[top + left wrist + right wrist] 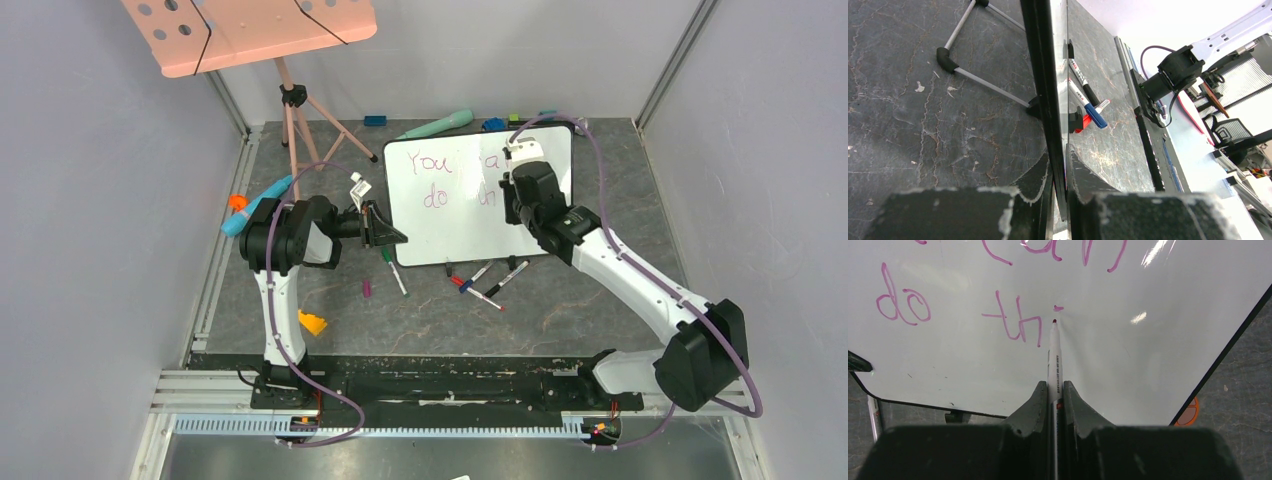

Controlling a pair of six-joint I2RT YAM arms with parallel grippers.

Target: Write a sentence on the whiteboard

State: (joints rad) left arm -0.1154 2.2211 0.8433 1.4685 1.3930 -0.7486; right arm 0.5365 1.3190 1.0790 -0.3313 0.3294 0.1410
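The whiteboard [452, 236] stands tilted at the middle of the table. My left gripper [386, 232] is shut on its left edge. In the left wrist view the dark frame [1046, 75] runs edge-on between my left gripper's [1058, 161] fingers. The sentence [426, 163] is in magenta and reads "You", part of another word, then "do th" [1004, 315] with a dot after it. My right gripper [1054, 388] is over the board, shut on a white marker [1054, 357]. The marker's red tip is at the board [1128, 370], just below the dot.
A pink perforated board [250, 30] on a tripod [300, 130] stands at the back left. Loose markers [490, 280] lie in front of the whiteboard, a green-capped one [393, 270] near my left gripper. A teal tool [255, 205] and an orange piece [312, 323] lie left.
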